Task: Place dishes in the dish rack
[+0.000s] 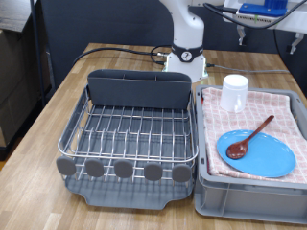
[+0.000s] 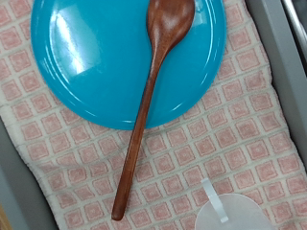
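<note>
While the dish rack [image 1: 129, 129] stands bare, the spoon [image 2: 152, 91] lies bowl-on-plate [image 2: 86, 57], handle trailing onto the checked cloth [image 2: 249, 144] towards the cup [image 2: 233, 213]. Probably the jaws hang straight above; they are fully open.

Grey bin [image 1: 251, 196] with checked cloth [image 1: 285, 107], wooden table [image 1: 58, 105]

Open room above dish rack [image 1: 129, 129]; spoon [image 2: 149, 96] across plate [image 2: 86, 67]
</note>
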Available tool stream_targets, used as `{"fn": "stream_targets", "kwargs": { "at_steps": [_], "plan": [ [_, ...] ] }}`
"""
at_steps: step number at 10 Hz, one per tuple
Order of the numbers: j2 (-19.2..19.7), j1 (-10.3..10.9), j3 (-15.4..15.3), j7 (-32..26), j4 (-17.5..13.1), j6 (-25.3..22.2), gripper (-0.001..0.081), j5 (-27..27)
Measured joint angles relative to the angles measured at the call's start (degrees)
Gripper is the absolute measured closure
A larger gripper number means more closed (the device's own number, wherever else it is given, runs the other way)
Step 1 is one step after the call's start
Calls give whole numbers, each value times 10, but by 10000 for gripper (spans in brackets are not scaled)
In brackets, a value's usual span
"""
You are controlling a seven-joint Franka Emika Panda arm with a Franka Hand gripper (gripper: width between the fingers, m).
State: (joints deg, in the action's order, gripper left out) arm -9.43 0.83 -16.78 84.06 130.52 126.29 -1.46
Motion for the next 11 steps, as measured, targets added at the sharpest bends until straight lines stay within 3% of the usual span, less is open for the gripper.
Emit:
{"fn": "stream_targets", "kwargs": {
  "at_steps": [2, 4, 6, 8, 11],
  "plan": [
    [12, 1, 2, -3, 11, 36, 3, 28],
    [13, 1, 1, -3, 11, 33, 3, 12],
    [25, 1, -1, 4, 20, 69, 3, -14],
    [49, 1, -8, 48, 35, 120, 3, -48],
    [90, 1, -17, 107, 44, 159, 3, -77]
  ]
}}
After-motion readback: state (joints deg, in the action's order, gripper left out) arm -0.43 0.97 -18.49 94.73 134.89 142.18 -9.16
